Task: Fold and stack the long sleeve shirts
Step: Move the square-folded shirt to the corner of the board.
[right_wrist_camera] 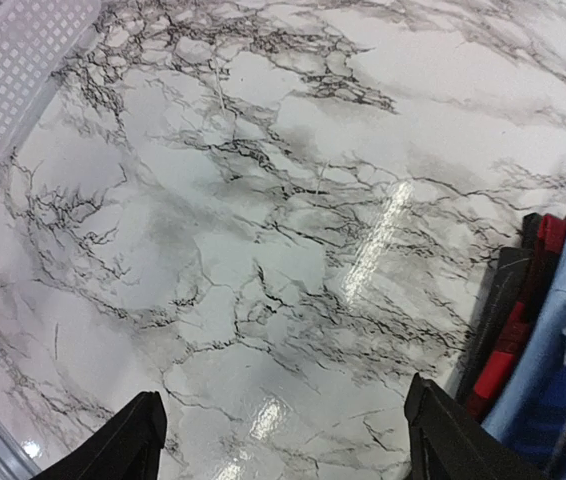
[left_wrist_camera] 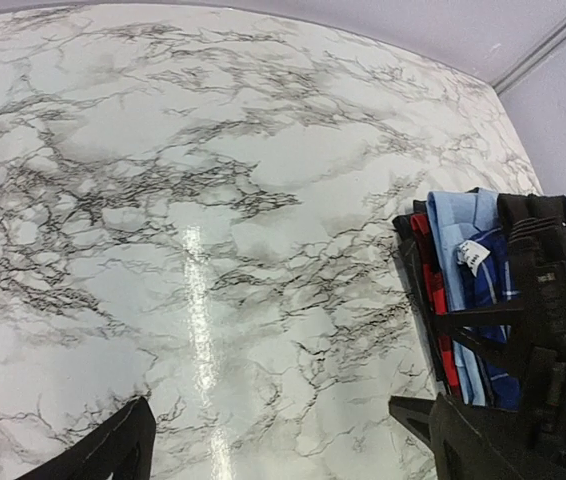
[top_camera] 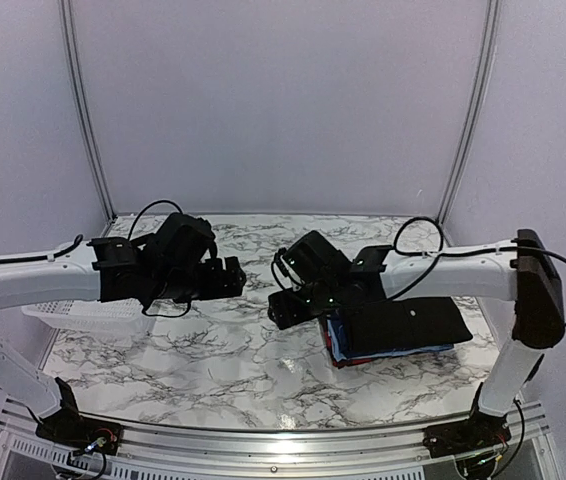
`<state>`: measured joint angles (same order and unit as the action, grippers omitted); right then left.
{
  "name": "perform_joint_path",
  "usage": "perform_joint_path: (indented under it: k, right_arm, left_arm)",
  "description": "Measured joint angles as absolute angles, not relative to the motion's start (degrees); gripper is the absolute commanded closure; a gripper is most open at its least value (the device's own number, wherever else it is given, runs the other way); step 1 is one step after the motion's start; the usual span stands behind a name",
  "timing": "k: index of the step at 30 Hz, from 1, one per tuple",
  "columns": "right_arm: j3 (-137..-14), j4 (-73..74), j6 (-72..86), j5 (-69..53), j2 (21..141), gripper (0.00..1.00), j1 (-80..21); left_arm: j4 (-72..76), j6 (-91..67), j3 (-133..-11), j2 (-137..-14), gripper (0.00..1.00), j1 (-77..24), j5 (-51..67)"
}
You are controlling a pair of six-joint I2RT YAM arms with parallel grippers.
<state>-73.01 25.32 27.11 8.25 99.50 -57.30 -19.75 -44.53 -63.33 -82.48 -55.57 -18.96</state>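
Note:
A stack of folded long sleeve shirts (top_camera: 398, 330) lies on the right of the marble table, the black one on top, with blue and red edges showing below. In the left wrist view the stack (left_wrist_camera: 463, 270) shows red, light blue and blue plaid layers, partly behind the right arm. In the right wrist view its edge (right_wrist_camera: 548, 330) is at the lower right. My left gripper (top_camera: 231, 277) is open and empty above the table's middle left. My right gripper (top_camera: 281, 310) is open and empty just left of the stack.
A white mesh basket (top_camera: 83, 315) sits at the left edge under the left arm, and its corner shows in the right wrist view (right_wrist_camera: 13, 60). The marble tabletop (top_camera: 213, 360) lies between the grippers. Purple walls enclose the back and sides.

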Motion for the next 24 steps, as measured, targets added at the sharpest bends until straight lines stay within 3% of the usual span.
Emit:
perform_joint_path:
  k: [8,19,24]
  right_arm:
    - [-75.2,20.8,29.4,8.5,109.8,0.13,-56.2]
    - [-74.1,16.5,30.6,9.2,112.5,0.11,-50.2]
    - [-68.2,12.5,31.5,9.3,111.8,0.11,-48.2]
  left_arm:
    - [-19.8,-44.5,-57.5,-75.2,0.01,-52.5,-19.1]
    - [-19.8,-44.1,-56.8,-74.4,0.01,-50.8,-18.5]
    - [-19.8,-43.7,-56.9,-74.7,0.01,-50.6,-18.3]
